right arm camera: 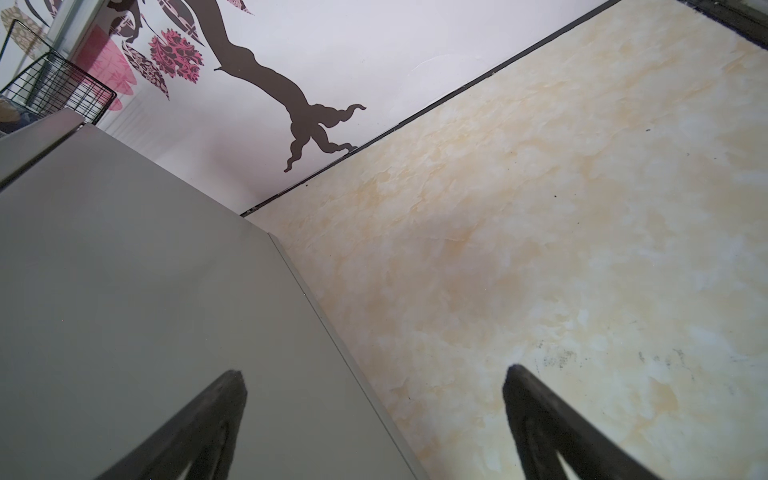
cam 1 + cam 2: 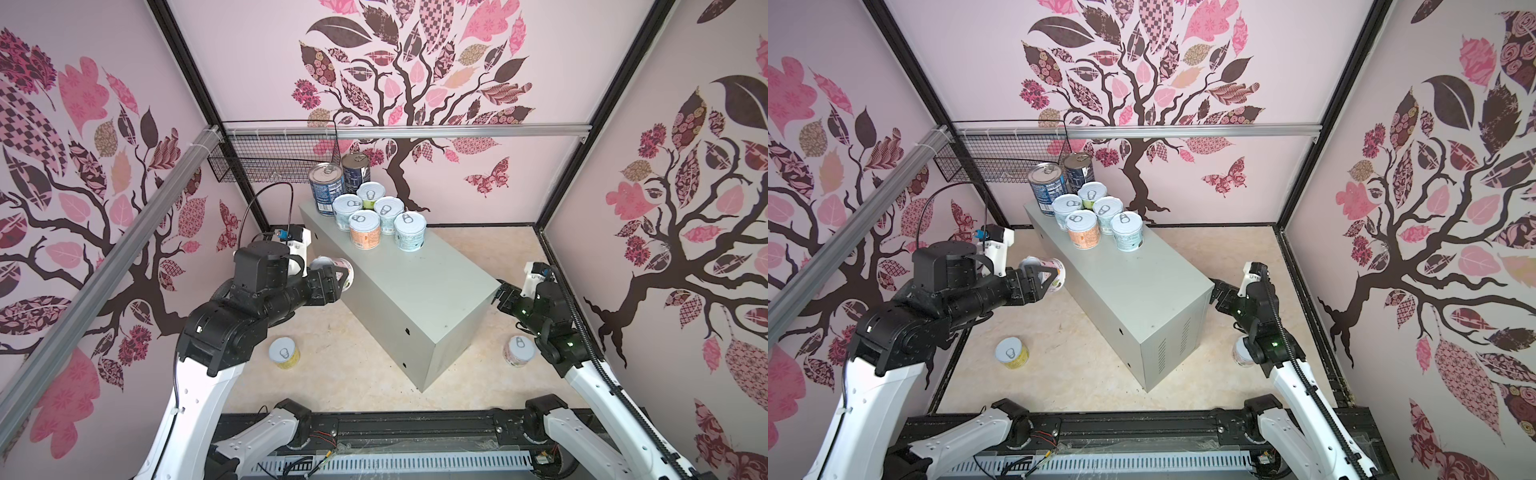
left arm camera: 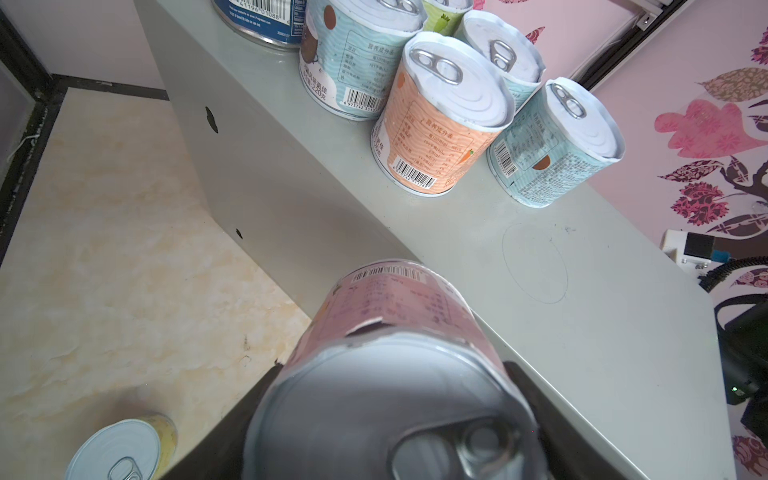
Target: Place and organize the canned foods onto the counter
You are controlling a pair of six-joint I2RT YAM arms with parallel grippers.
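The counter (image 2: 407,282) (image 2: 1129,274) runs diagonally across the floor. At its far end stand two tall dark-blue cans (image 2: 326,189) (image 2: 356,170) and several short white-lidded cans (image 2: 365,228) (image 3: 440,124). My left gripper (image 2: 338,277) (image 3: 392,378) is shut on a pink-labelled can (image 2: 343,268) (image 2: 1054,270) (image 3: 395,316); it holds the can tilted at the counter's left edge. A yellow can (image 2: 284,352) (image 3: 124,449) stands on the floor on the left. On the right a pinkish can (image 2: 518,351) stands beside the arm. My right gripper (image 2: 500,293) (image 1: 374,386) is open and empty at the counter's right side.
A black wire basket (image 2: 270,162) hangs on the back rail, just behind the tall cans. Patterned walls close in on three sides. A faint drawn circle (image 3: 536,262) marks the bare counter top near the held can. The near half of the counter top (image 1: 124,291) is bare.
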